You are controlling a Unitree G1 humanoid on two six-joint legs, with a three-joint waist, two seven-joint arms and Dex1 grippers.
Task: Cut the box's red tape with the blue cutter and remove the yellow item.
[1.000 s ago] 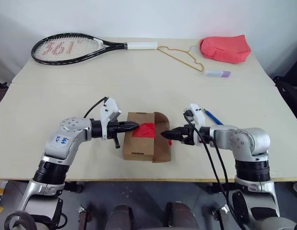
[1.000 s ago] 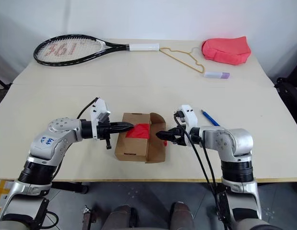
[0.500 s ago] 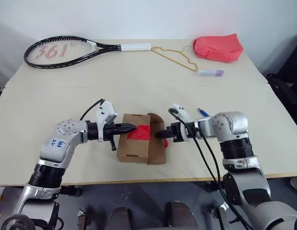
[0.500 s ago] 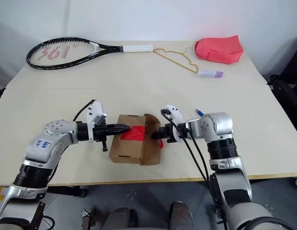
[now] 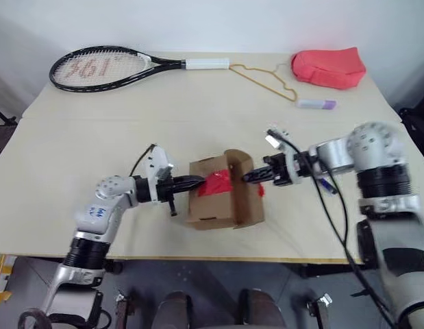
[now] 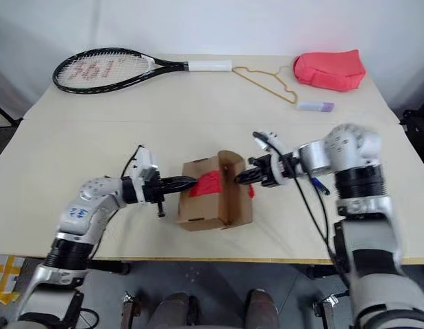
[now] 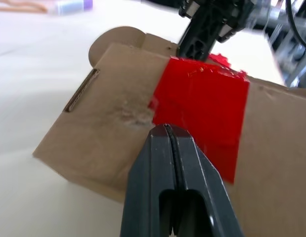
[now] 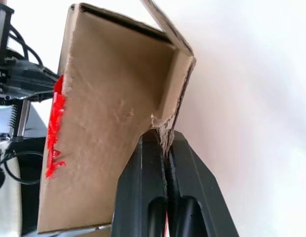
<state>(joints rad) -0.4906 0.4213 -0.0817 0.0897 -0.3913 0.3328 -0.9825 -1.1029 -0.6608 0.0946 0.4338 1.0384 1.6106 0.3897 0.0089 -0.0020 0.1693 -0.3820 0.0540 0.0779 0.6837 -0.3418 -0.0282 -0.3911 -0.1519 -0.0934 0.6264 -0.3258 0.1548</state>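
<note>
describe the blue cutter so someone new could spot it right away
On the pale table, look just past the right end effector, beside the cardboard box. The blue cutter is the slim dark blue stick lying flat under that arm's cable, unlike the white-and-purple tube farther back.

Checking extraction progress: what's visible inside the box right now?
Only bare brown cardboard of the inside shows. The box has its right flap lifted, pinched by the right gripper; red tape covers only the middle of the top. Contents hidden.

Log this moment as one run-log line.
left tool: shut, tip on box top | right tool: shut on box flap | red tape: on box | blue cutter: on table
</note>
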